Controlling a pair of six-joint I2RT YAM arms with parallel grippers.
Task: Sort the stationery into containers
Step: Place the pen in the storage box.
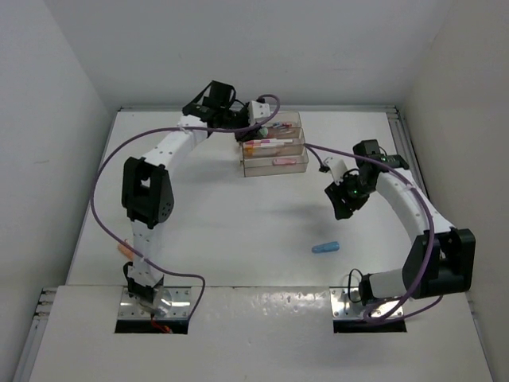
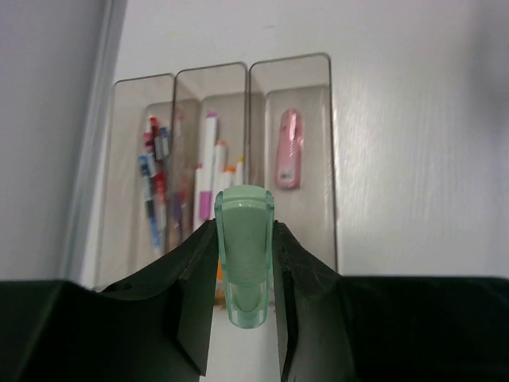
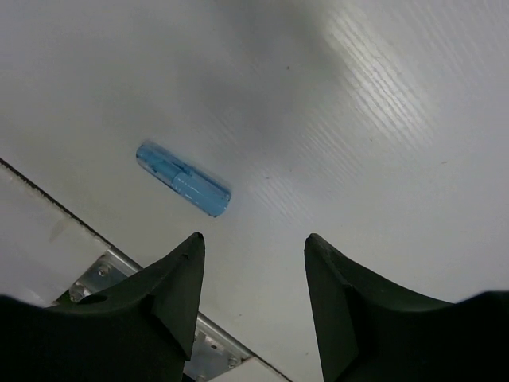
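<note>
Left wrist: green piece (image 2: 245,255) clamped over trays' (image 2: 306,87) edge.

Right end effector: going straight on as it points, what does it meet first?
Probably the bare white table, though depth is unclear; the stubby blue plastic piece lies off that line.

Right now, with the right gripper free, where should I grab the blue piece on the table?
Take the blue piece across its middle, coming straight down with the open right gripper. It lies flat on the table, long and narrow, so the fingers should close on its long sides. It sits diagonally in the wrist view; probably turn the wrist first.
</note>
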